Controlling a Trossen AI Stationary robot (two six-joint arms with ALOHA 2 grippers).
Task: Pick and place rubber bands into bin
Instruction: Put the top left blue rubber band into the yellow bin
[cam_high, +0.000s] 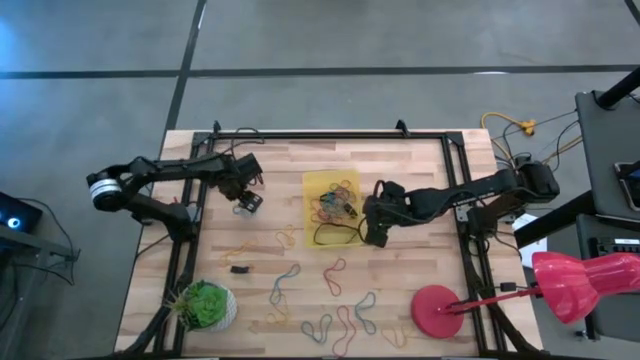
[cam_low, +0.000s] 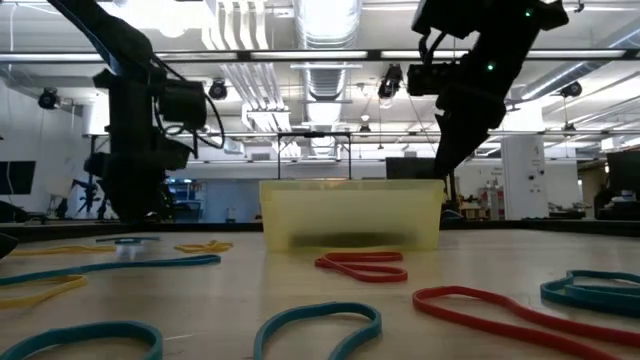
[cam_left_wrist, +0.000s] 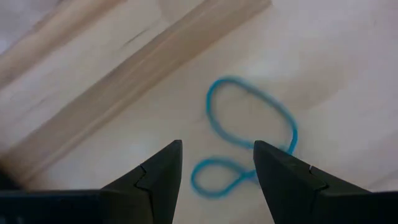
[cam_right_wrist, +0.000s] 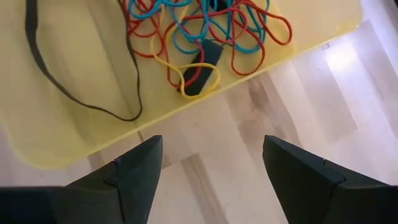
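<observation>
Bin (cam_high: 313, 186) just beside open right claw (cam_high: 373, 226)

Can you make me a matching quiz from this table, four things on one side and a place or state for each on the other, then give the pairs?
Things:
1. bin
2. plant ball
3. red disc
4. right hand

Places or states:
A. near right corner of the table
B. open and empty, just right of the bin
C. mid-table, holding a tangle of bands
D. near left corner of the table

Pairs: 1-C, 2-D, 3-A, 4-B
</observation>
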